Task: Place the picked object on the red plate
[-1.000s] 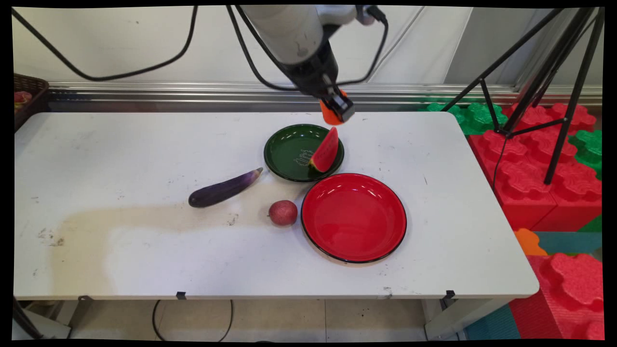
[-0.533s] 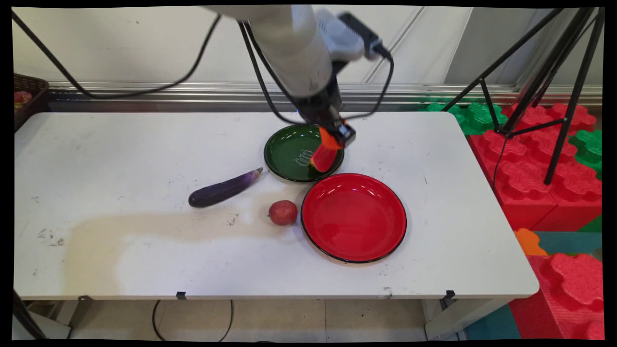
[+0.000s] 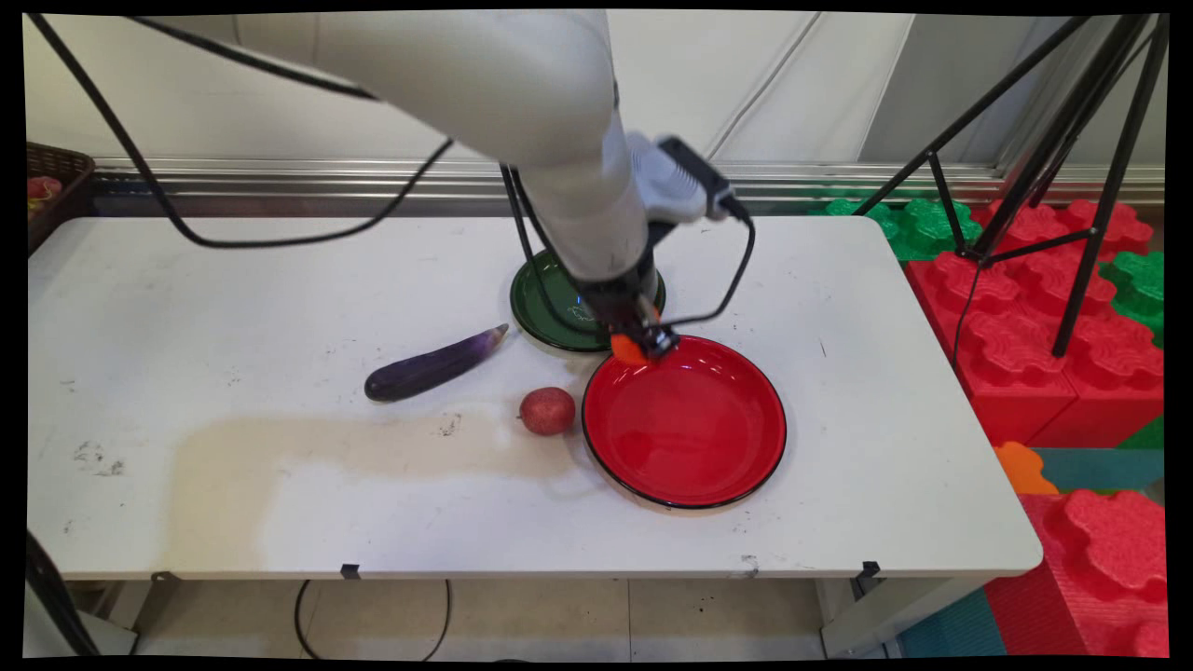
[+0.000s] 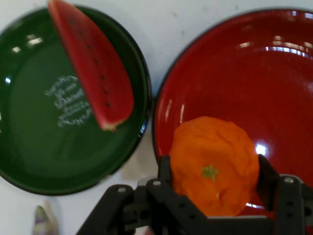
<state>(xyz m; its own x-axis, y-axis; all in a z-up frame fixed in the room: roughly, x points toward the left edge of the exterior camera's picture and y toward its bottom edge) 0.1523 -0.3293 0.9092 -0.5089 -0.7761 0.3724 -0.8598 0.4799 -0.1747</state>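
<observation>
Holding orange over red plate's far-left rim

Gripper [image 4: 213, 183] w/ both fingers clamped on an orange [image 4: 213, 164], green stem mark facing the hand cam. It hangs above the red plate [image 3: 685, 424], just inside that plate's far-left rim, next to the green plate [image 4: 39, 147]. Watermelon slice [image 4: 93, 63] lies in the green plate, on the side twd the red one. Plates almost touching, mid desk [image 3: 233, 289]. Eggplant [image 3: 433, 363] left of the green plate; small red fruit [image 3: 547, 411] just left of the red plate's rim.

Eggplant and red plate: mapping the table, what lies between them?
In the main view, a red apple lies between the eggplant and red plate.
</observation>
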